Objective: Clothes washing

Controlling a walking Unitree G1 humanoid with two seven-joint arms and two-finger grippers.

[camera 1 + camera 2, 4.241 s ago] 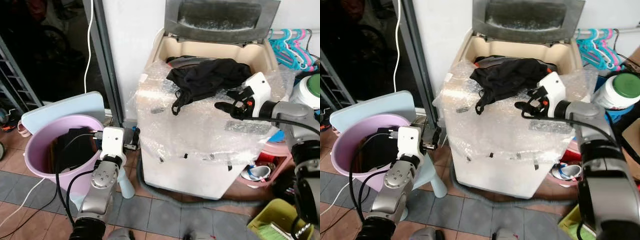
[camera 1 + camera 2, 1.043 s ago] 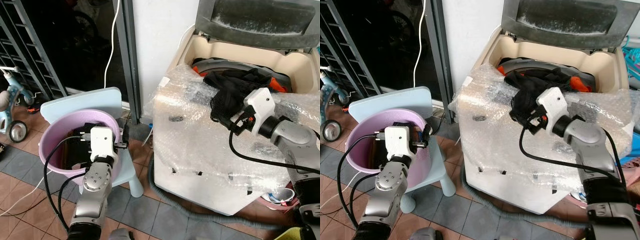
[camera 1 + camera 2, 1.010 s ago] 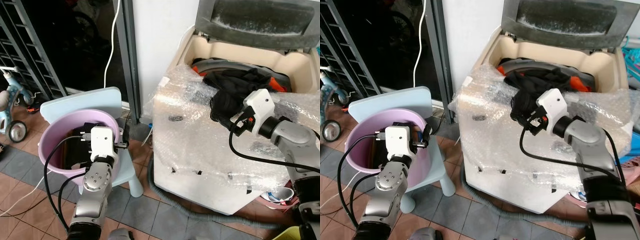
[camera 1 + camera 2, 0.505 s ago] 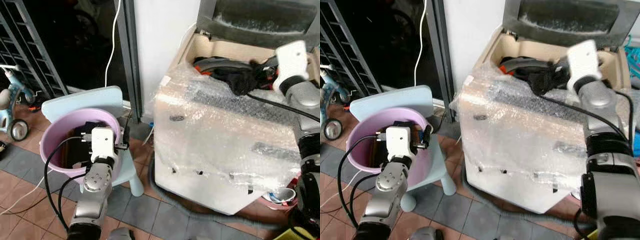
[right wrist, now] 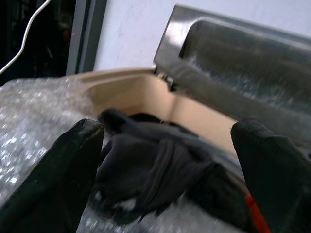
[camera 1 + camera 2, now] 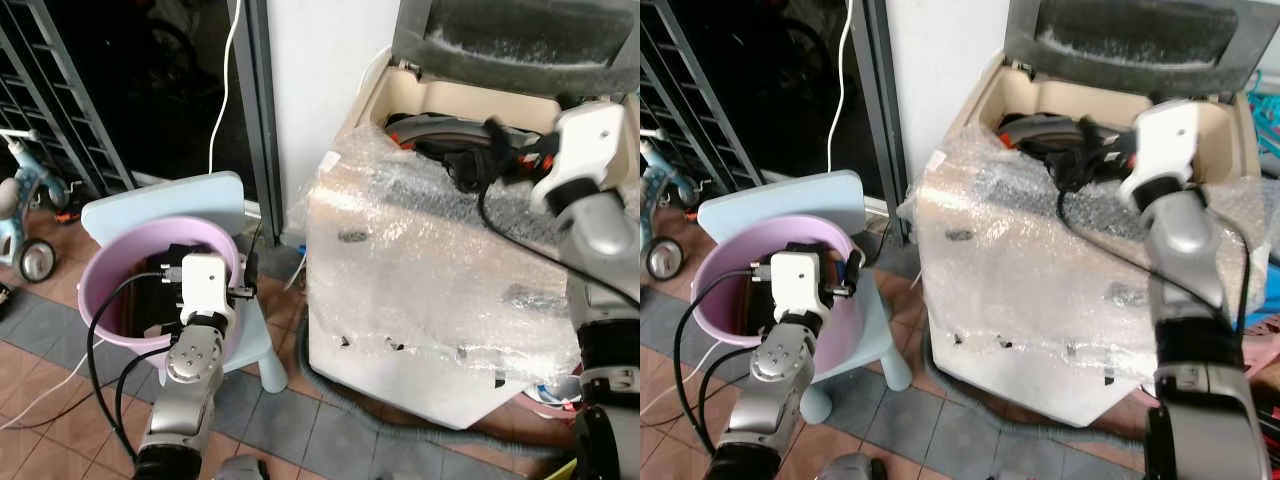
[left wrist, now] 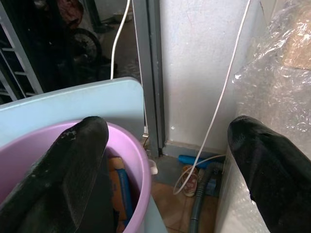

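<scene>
A beige top-loading washing machine [image 6: 440,300] stands with its grey lid [image 6: 520,40] up and bubble wrap [image 6: 430,230] draped over its top and front. A black garment [image 6: 465,165] lies bunched at the front rim of the tub opening. My right gripper [image 6: 497,152] is at that rim; in the right wrist view the garment [image 5: 155,170] lies between its wide-apart fingers [image 5: 73,165], so it is open. My left gripper [image 6: 243,283] hangs open by the rim of a pink basin [image 6: 100,290], which holds dark clothes [image 6: 160,275].
The basin sits on a light blue plastic stool [image 6: 165,205]. A grey drain hose [image 6: 400,425] runs along the tiled floor in front of the machine. A metal door frame [image 6: 250,100] with a white cable [image 6: 222,90] stands to the left, beyond it a child's tricycle [image 6: 20,215].
My right gripper moved from the front of the bubble wrap up to the tub opening, and its fingers still stand apart. The left arm has stayed put.
</scene>
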